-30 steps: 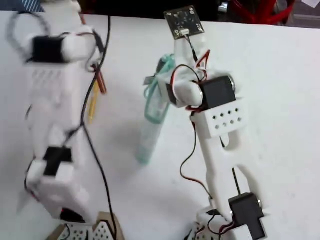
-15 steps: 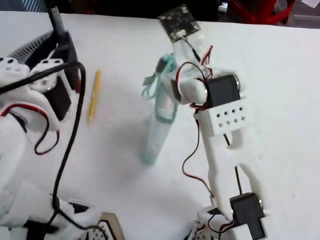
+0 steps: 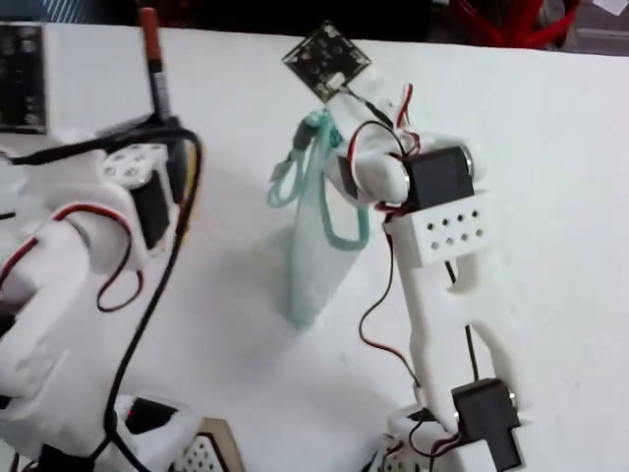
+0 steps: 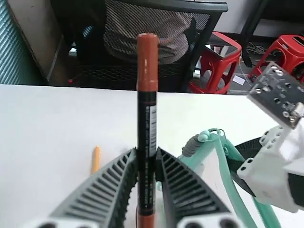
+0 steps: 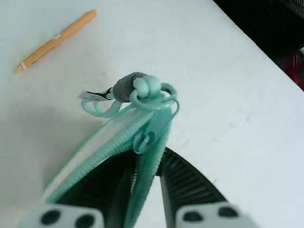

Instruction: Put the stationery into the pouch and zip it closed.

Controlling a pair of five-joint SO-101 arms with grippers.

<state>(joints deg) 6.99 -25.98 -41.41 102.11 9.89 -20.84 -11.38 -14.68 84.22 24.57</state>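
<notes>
My left gripper [image 4: 146, 154] is shut on a black marker [image 4: 147, 109] with an orange-brown cap; the marker stands upright between the ribbed fingers. In the high view the marker [image 3: 152, 54] sticks out past the left gripper [image 3: 162, 123] at the far left. The teal see-through pouch [image 3: 314, 246] lies mid-table, its far end raised by my right gripper [image 3: 334, 162]. That gripper [image 5: 145, 161] is shut on the pouch's zipper edge [image 5: 118, 135], just below the zipper pull [image 5: 156, 126] and cord loops. An orange pen [image 5: 57, 40] lies on the table to the left of the pouch, also orange pen [image 4: 96, 159].
The right arm [image 3: 442, 285] runs from the near edge to mid-table, with a camera board [image 3: 327, 61] at its wrist. The bulky left arm [image 3: 69, 275] and its cables cover the near left. A chair [image 4: 156, 38] and red stools [image 4: 223, 57] stand behind the table.
The left arm has risen off the table with the marker and pulled back toward the left. The right gripper has shifted the pouch's raised end slightly left, spreading it wider.
</notes>
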